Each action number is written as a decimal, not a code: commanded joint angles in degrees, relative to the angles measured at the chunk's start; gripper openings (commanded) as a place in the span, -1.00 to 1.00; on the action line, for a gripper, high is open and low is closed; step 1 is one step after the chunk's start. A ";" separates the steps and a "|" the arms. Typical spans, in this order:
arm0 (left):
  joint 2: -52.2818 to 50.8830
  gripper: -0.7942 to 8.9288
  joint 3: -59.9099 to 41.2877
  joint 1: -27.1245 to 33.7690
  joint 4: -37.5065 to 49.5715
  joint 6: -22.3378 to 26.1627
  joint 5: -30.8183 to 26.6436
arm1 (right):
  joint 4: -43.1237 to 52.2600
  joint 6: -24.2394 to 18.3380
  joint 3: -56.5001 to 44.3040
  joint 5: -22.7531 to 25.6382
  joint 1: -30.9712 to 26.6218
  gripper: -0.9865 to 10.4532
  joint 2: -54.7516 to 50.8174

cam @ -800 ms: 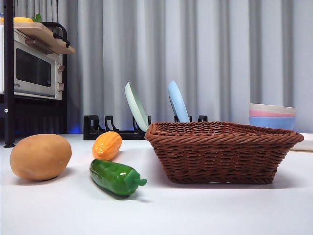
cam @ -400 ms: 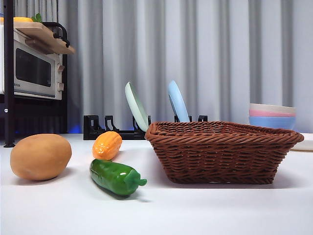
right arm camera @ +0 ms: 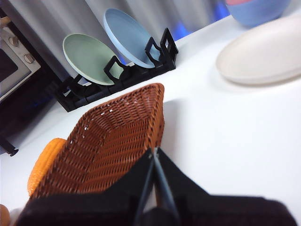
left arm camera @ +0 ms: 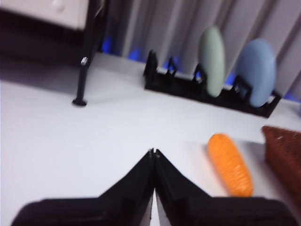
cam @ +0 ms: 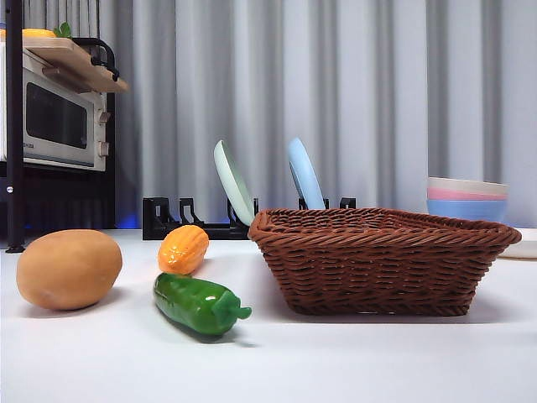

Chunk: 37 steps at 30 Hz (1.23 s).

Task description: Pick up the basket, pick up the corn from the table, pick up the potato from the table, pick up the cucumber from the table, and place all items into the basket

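Front view: the basket (cam: 382, 259) stands upright on the white counter (cam: 336, 361), right of centre, with nothing visible inside above its braided rim. The potato (cam: 69, 269) lies at the far left. The corn (cam: 184, 248) lies further back, between potato and basket, touching neither. The cucumber (cam: 198, 304) lies nearest the camera, in front of the corn, its stem stub pointing toward the basket; a clear gap separates it from the basket wall. No arm shows in this view.

Left wrist view: the left gripper (left arm camera: 154, 157) has its two black jaws pressed together at the tips, holding nothing. It hangs above bare counter. The corn (left arm camera: 230, 163) lies ahead of it and off to one side, well apart from the jaw tips, with a corner of the basket (left arm camera: 284, 155) just beyond the corn. Potato and cucumber are not in this view.

Right wrist view: the right gripper (right arm camera: 154, 157) is likewise closed, jaw tips meeting, with nothing between them. It is held up short of the basket (right arm camera: 117, 146). The corn (right arm camera: 43, 162) is partly visible past the basket's left wall.

Background items: a black dish rack (cam: 197, 220) holds a green plate (cam: 233, 181) and a blue plate (cam: 304, 174) on edge behind the basket. Stacked bowls (cam: 467, 198) stand at the right rear, and a microwave (cam: 54, 117) sits on a shelf at the left. A flat cream plate (right arm camera: 261, 59) lies near the bowls.
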 commanded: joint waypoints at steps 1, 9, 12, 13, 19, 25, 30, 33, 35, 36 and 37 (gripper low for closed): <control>3.89 -0.85 3.67 0.09 -0.55 -0.07 1.31 | 0.35 -2.82 3.87 0.15 -0.17 -0.85 4.85; 20.09 -0.85 16.46 0.09 -3.30 4.44 10.40 | -1.20 -8.26 17.88 -0.28 -0.17 -0.84 21.88; 26.43 -0.85 21.70 0.09 -6.86 6.84 14.23 | -4.35 -10.88 23.82 -0.28 -0.17 -0.84 28.50; 28.33 -0.85 23.26 0.09 -8.17 7.63 15.54 | -5.75 -11.80 25.66 -0.31 -0.17 -0.84 30.51; 39.01 -0.84 31.65 0.02 -16.00 11.23 21.46 | -16.66 -16.81 36.39 -0.76 -0.17 -0.83 42.38; 44.17 -0.84 34.36 -0.31 -17.99 13.27 21.35 | -21.40 -19.87 40.92 -11.04 -0.17 -0.82 50.23; 44.89 -0.45 34.36 -0.33 -18.03 13.22 21.29 | -20.85 -20.98 41.00 -13.73 -0.15 -0.40 52.74; 44.89 -0.10 34.36 -0.33 -17.49 12.68 21.22 | -19.82 -21.00 41.05 -13.70 -0.17 -0.13 53.83; 44.89 -0.11 34.36 -0.33 -17.29 11.89 21.24 | -19.78 -21.11 41.48 -13.49 -0.17 -0.13 54.88; 44.89 -0.11 34.36 -0.35 -17.25 11.63 21.29 | -19.80 -21.09 41.88 -13.42 -0.17 -0.13 55.67; 44.89 -0.11 34.36 -0.35 -17.22 11.63 21.33 | -19.80 -21.09 42.29 -13.42 -0.17 -0.13 56.48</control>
